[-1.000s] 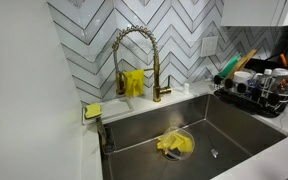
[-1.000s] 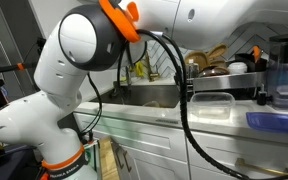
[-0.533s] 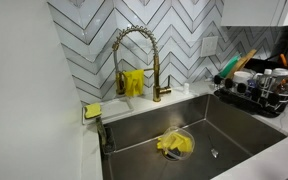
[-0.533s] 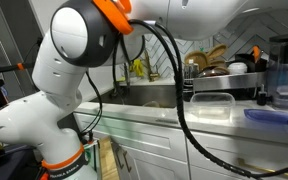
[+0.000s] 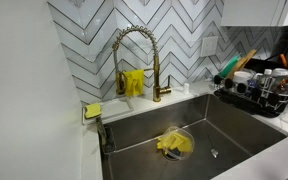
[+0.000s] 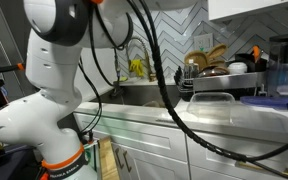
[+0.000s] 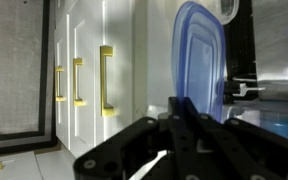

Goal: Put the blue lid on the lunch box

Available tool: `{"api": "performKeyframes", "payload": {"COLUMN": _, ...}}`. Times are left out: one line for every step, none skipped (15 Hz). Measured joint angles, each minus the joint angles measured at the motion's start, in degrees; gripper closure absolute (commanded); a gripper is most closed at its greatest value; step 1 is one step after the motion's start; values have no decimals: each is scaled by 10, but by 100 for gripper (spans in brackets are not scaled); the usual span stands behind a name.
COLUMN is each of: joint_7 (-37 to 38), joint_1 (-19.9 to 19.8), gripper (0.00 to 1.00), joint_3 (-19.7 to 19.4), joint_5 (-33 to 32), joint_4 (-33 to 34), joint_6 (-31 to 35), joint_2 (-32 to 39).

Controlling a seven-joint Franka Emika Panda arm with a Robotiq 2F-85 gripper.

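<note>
Once lifted higher off the worktop [image 6: 154,113], gripper [image 7: 177,108] clamped on the blue lid [image 7: 199,60], ready for carrying to the lunch box [image 6: 212,102].

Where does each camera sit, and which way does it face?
Exterior view: looks down at the sink and faucet; no robot shows.
Exterior view: beside the robot, looking along the counter; its arm shows.
Wrist view: past the end effector, holding the blue lid, toward cabinet doors.
Shared: faucet, in both exterior views.
</note>
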Motion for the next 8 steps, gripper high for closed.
{"api": "performKeyframes", "payload": {"joint_7": -4, "joint_1": 0, "gripper": 98, "joint_3": -1, "joint_5": -3, "joint_4": -17, "joint_6": -2, "joint_2": -17}}
{"api": "performKeyframes", "payload": {"joint_7": -9, "joint_1": 2, "gripper": 98, "joint_3": -2, "joint_5": -8, "joint_4": -37, "joint_6": -2, "joint_2": -36}}
{"api": "performKeyframes", "payload": {"joint_7": -13, "joint_1": 4, "gripper": 98, "joint_3": -2, "joint_5": -12, "joint_4": -58, "joint_6": -2, "joint_2": -55}}
{"api": "performKeyframes", "payload": {"joint_7": -16, "joint_1": 7, "gripper": 98, "joint_3": -2, "joint_5": -18, "joint_4": -80, "joint_6": -2, "joint_2": -74}}
{"api": "performKeyframes", "payload": {"joint_7": -16, "joint_1": 12, "gripper": 98, "joint_3": -2, "joint_5": -24, "joint_4": -102, "joint_6": -1, "joint_2": -93}}
{"api": "performKeyframes", "payload": {"joint_7": -16, "joint_1": 18, "gripper": 98, "joint_3": -2, "joint_5": -33, "joint_4": -126, "joint_6": -1, "joint_2": -111}}
{"api": "performKeyframes", "payload": {"joint_7": -16, "joint_1": 24, "gripper": 98, "joint_3": -2, "joint_5": -43, "joint_4": -150, "joint_6": 0, "joint_2": -128}}
{"api": "performKeyframes", "payload": {"joint_7": -16, "joint_1": 33, "gripper": 98, "joint_3": -3, "joint_5": -50, "joint_4": -172, "joint_6": 0, "joint_2": -145}}
